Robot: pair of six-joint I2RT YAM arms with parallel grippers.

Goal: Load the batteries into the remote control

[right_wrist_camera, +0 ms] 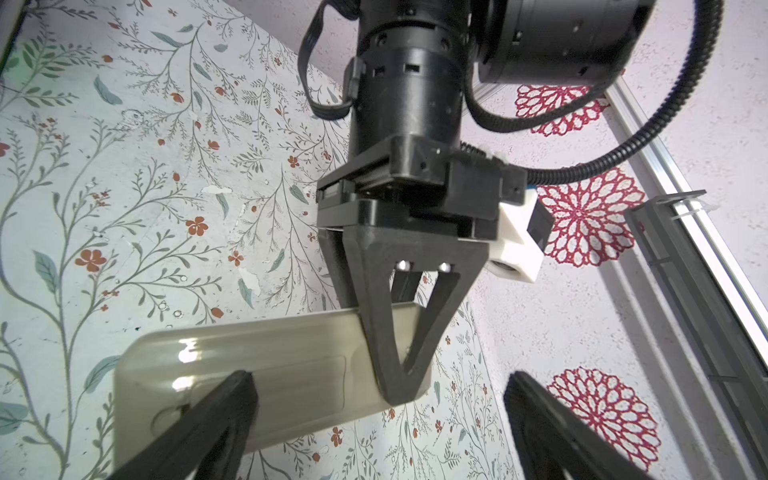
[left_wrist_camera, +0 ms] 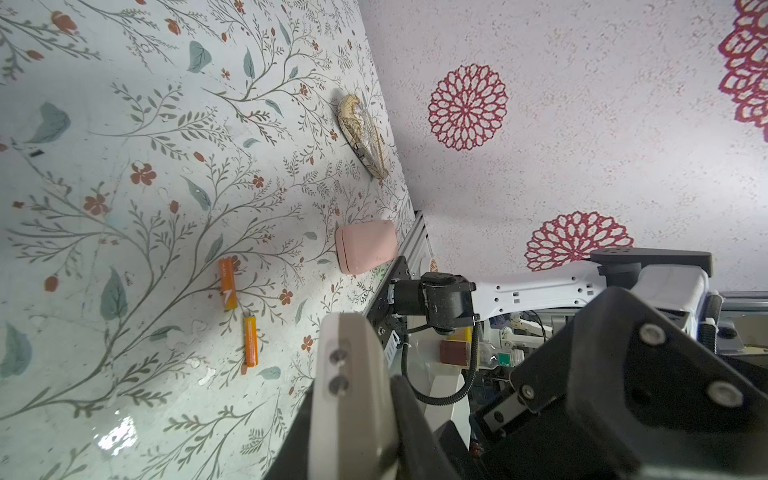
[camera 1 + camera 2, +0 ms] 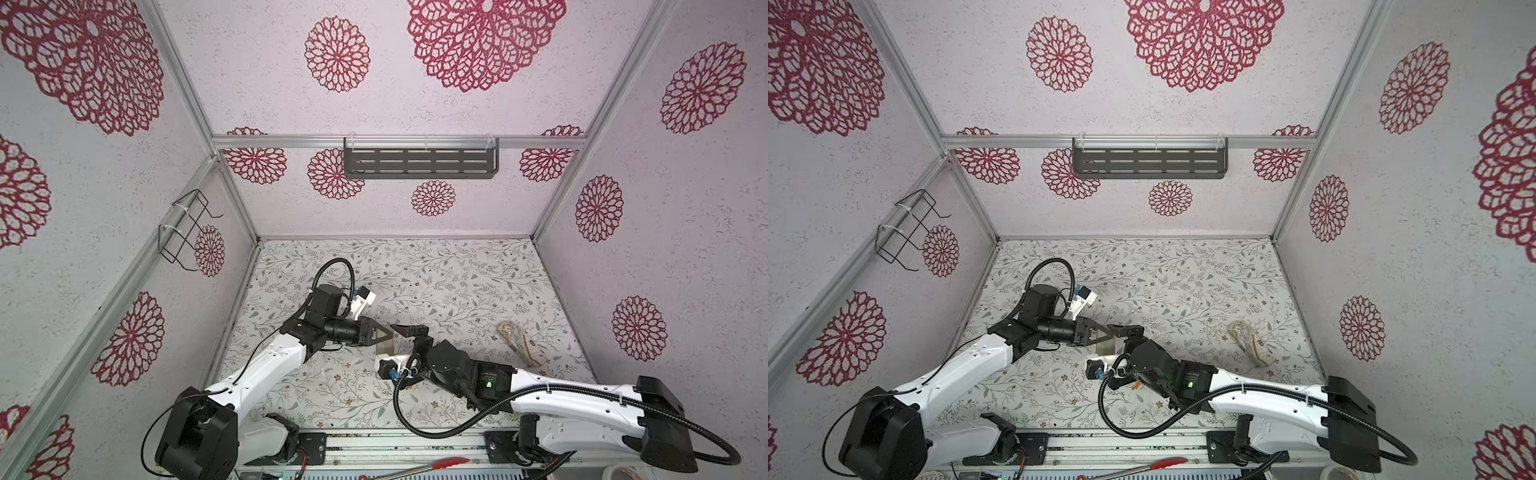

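Observation:
My left gripper (image 2: 353,424) is shut on one end of the remote control (image 1: 266,374) and holds it above the table, plain greyish-beige back toward the right wrist camera. In both top views the remote control (image 3: 384,345) (image 3: 1106,345) shows only as a pale sliver under the left gripper (image 3: 386,336). My right gripper (image 1: 378,419) is open; one finger lies over the remote's free end and the other stands clear beside it. Two orange batteries (image 2: 227,283) (image 2: 250,340) lie loose on the floral table, close together. In the top left view they are hidden under the right arm; in the top right view a bit of orange shows beside it.
A pink rounded pad (image 2: 365,247) lies near the table's front edge by the right arm's base. A patterned pouch (image 3: 517,343) lies at the table's right. A slotted shelf (image 3: 419,162) hangs on the back wall and a wire rack (image 3: 187,228) on the left wall.

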